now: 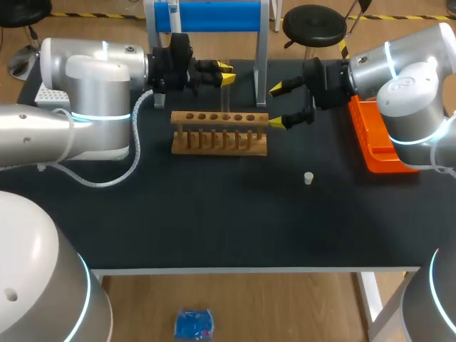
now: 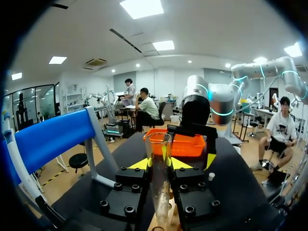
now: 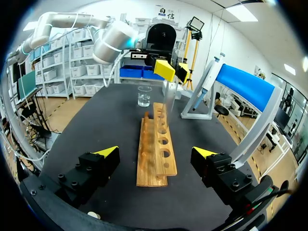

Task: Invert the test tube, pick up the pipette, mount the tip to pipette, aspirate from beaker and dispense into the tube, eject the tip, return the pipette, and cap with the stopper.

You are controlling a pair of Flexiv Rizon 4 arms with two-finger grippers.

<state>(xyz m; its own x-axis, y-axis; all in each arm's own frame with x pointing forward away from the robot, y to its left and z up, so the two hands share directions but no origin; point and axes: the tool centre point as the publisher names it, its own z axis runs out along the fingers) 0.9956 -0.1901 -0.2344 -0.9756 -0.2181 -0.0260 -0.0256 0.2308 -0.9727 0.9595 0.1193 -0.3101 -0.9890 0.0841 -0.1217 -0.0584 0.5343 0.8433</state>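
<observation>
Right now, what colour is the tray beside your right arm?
Orange: the tray shows best in the head view.

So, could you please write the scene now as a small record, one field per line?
left hand: shut on the test tube, held by the wooden rack, tube in no hole
right hand: open, empty, at the rack's right end
stopper: loose on the table, apart from both hands
beaker: on the table beyond the rack's left end
pipette: on the blue stand
orange tray: under the right arm
</observation>
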